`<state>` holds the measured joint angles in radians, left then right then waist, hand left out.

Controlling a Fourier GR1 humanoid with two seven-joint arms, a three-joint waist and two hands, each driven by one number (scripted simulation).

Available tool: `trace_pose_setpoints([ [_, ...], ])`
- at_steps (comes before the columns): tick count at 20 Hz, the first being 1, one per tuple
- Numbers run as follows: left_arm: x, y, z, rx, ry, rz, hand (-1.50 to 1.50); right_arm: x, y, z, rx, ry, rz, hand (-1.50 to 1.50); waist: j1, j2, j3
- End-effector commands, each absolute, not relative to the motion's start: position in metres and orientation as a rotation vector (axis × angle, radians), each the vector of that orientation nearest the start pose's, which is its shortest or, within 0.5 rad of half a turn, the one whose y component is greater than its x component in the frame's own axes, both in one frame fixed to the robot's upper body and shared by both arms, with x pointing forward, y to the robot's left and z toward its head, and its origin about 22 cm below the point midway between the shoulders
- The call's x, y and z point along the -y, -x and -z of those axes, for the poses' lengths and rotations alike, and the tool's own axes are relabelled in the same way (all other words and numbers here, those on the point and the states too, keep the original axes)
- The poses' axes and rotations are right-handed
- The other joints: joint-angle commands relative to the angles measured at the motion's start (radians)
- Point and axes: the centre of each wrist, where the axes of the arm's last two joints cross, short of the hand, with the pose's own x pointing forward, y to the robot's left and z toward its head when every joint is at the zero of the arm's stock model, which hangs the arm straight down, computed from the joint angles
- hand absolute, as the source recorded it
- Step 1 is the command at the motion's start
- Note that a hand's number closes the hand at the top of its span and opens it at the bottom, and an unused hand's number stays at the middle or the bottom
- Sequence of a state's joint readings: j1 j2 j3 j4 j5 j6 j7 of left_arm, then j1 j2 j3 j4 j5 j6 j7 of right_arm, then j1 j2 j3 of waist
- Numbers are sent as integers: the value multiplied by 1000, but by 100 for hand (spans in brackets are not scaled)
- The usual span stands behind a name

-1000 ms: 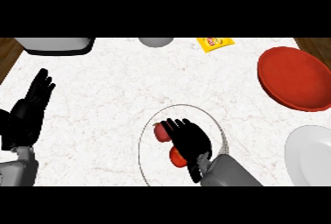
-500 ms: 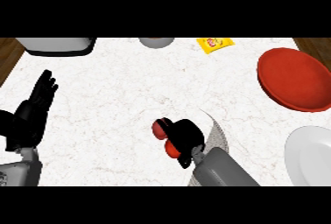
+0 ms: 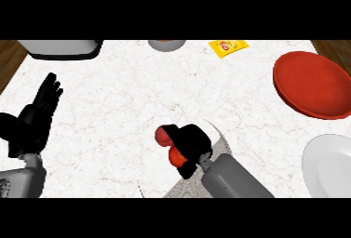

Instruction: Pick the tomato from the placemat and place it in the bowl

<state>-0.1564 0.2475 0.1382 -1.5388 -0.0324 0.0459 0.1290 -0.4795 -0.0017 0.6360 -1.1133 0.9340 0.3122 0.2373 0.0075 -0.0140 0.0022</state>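
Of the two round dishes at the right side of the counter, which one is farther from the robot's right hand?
The red bowl, toward the far right corner. The white plate lies nearer, level with the right hand, which is curled round the tomato.

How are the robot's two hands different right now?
The left hand is open with straight fingers pointing up, near the left edge, and holds nothing; the right hand is curled over the red tomato near the counter's middle. The left hand stands over bare marble; the right hand is over the round placemat. Both are black on grey forearms.
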Motion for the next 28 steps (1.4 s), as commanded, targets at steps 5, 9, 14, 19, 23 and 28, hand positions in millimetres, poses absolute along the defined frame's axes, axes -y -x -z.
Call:
trace_pose_setpoints([
  [5, -309, -278, -62, 1594, -351, 55, 0, 167, -370, -25, 840, 844, -975, 150, -32, 33, -1],
  [9, -303, -277, -62, 1600, -317, 71, 0, 214, -402, -61, 698, 1023, -600, 150, 18, 43, -1],
  [14, -293, -285, -71, 1620, -282, 123, 0, 209, -438, -117, 605, 1296, -366, 150, 76, 44, -3],
  [19, -287, -288, -65, 1608, -272, 126, 0, 201, -455, -180, 674, 1615, -165, 150, 67, 35, -5],
  [23, -295, -287, -58, 1592, -299, 112, 0, 186, -462, -214, 740, 1676, -49, 150, 57, 33, -4],
  [28, -297, -287, -57, 1585, -308, 109, 0, 188, -467, -215, 735, 1718, 31, 150, 36, 28, -3],
])
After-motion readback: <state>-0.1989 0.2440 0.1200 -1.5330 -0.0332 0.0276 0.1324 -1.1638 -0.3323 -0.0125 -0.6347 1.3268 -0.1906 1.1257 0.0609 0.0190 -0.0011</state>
